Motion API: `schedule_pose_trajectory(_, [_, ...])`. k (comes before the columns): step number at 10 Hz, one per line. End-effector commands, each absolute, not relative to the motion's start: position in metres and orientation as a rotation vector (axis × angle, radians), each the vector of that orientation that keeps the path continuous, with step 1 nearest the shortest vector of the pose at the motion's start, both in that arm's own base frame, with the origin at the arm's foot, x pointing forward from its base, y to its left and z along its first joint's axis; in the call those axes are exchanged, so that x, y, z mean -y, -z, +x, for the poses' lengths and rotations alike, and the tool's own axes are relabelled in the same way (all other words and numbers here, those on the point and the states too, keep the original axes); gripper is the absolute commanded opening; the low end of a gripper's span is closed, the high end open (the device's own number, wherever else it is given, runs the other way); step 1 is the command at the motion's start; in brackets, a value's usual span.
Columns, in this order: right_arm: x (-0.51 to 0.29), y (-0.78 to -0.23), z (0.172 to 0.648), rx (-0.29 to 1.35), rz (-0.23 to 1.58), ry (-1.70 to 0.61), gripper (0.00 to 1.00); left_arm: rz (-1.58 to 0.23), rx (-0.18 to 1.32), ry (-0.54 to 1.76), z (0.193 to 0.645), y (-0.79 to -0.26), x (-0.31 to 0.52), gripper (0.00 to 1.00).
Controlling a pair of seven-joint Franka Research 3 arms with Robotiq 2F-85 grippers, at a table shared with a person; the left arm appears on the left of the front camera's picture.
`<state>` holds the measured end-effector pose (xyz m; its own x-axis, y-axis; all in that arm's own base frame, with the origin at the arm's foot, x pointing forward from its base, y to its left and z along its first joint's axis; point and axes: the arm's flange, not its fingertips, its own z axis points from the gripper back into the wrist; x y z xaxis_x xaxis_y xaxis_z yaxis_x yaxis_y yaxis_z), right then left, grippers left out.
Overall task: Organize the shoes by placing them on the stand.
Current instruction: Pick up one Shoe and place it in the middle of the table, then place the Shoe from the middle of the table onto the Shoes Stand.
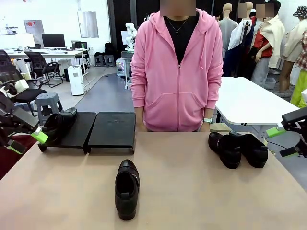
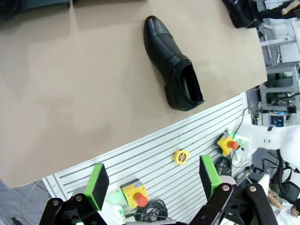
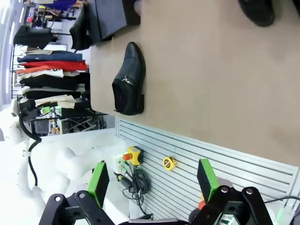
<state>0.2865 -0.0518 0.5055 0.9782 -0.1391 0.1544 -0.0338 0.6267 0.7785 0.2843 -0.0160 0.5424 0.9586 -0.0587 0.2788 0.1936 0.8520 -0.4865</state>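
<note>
Left tool (image 1: 26,142), jaws apart and empty, hangs just beside the stand's (image 1: 112,129) left end. The right tool (image 1: 282,142), equally wide and empty, is well off to the stand's right, past the desk (image 1: 192,191) edge. One shoe (image 1: 57,123) already rests on the stand's left end. A lone shoe (image 1: 127,188) lies on the desk in front of the stand, toe pointing toward it. A pair of shoes (image 1: 237,148) sits close together to the stand's right. By my count, one of four is placed and three are left. Most of the stand's top is free.
</note>
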Motion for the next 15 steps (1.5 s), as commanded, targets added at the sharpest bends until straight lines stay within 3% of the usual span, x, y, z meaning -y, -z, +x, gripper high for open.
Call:
schedule_pose_trajectory(1, [0.054,-0.509,0.287,0.220,0.927,0.030,1.00,-0.543,0.260,0.148,0.284,-0.542,0.013,1.00])
schedule_pose_trajectory(14, [0.054,-0.509,0.287,0.220,0.927,0.030,1.00,-0.536,0.260,0.134,0.284,-0.542,0.016,1.00])
schedule_pose_trajectory(15, [0.054,-0.509,0.287,0.220,0.927,0.030,1.00,-0.457,0.168,0.062,0.281,-0.556,0.072,1.00])
